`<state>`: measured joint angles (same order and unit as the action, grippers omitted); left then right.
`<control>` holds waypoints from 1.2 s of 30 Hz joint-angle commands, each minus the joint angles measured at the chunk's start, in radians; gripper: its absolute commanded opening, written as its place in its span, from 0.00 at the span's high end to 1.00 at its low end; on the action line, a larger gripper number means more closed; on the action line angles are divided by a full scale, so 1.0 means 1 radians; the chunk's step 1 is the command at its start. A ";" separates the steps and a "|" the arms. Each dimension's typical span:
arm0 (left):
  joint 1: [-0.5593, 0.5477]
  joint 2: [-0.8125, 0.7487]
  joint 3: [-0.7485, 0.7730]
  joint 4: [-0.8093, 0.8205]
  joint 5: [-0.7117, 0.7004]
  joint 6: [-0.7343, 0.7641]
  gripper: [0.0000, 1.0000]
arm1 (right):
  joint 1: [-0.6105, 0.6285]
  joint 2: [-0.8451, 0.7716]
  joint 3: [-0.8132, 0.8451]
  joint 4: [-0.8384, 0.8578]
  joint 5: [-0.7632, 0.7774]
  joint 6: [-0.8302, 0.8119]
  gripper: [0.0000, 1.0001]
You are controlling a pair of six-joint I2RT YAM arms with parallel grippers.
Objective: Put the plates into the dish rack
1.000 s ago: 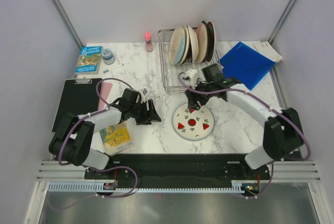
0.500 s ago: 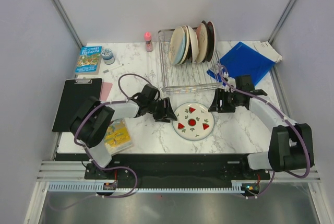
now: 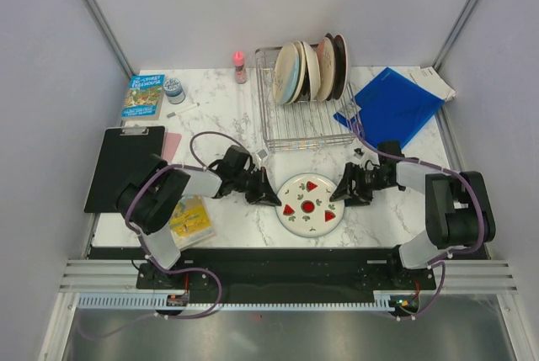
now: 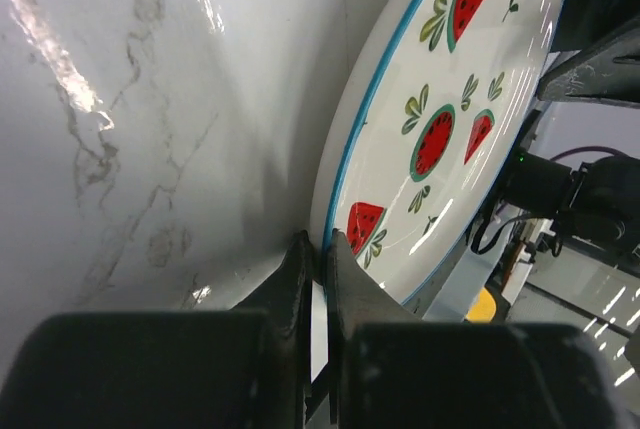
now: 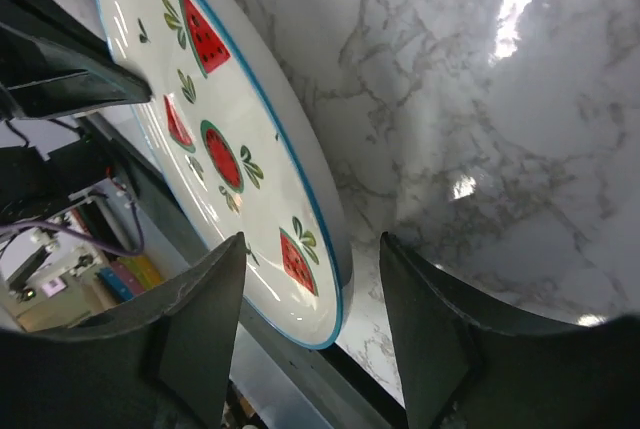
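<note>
A white plate (image 3: 310,204) with red watermelon shapes and a blue rim lies on the marble table in front of the dish rack (image 3: 295,130). My left gripper (image 3: 268,199) is shut on the plate's left rim; in the left wrist view the rim (image 4: 345,149) runs down into the pinched left gripper (image 4: 322,249). My right gripper (image 3: 341,194) is open at the plate's right edge. In the right wrist view the plate (image 5: 215,139) has its rim between the spread fingers of the right gripper (image 5: 312,244), untouched. Several plates (image 3: 312,71) stand upright at the back of the rack.
A blue folder (image 3: 392,104) lies right of the rack. A black clipboard (image 3: 126,163), a book (image 3: 143,96), a small blue-topped tin (image 3: 174,89) and a yellow packet (image 3: 189,220) sit on the left. A pink bottle (image 3: 239,65) stands beside the rack's back left corner.
My left gripper moved right to the plate and shut on its left rim. My right arm swung away from the rack and down to the plate's right edge. The plate slid slightly nearer.
</note>
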<state>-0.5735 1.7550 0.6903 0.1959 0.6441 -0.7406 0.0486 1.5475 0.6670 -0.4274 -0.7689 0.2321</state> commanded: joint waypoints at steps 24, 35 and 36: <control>0.041 -0.108 0.106 -0.139 0.080 0.274 0.52 | 0.080 -0.251 0.247 -0.364 -0.116 -0.299 1.00; 0.162 -0.627 0.104 -0.437 -0.122 0.635 0.13 | 0.310 -0.060 0.937 -0.263 0.161 -0.119 1.00; 0.162 -0.628 0.124 -0.444 -0.186 0.626 0.03 | 0.322 -0.022 0.994 -0.226 0.286 -0.114 1.00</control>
<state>-0.4095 1.1660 0.7849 -0.1638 0.6281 -0.2413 0.2920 1.4014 1.4258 -0.8307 -0.6785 0.0299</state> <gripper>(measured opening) 0.834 0.229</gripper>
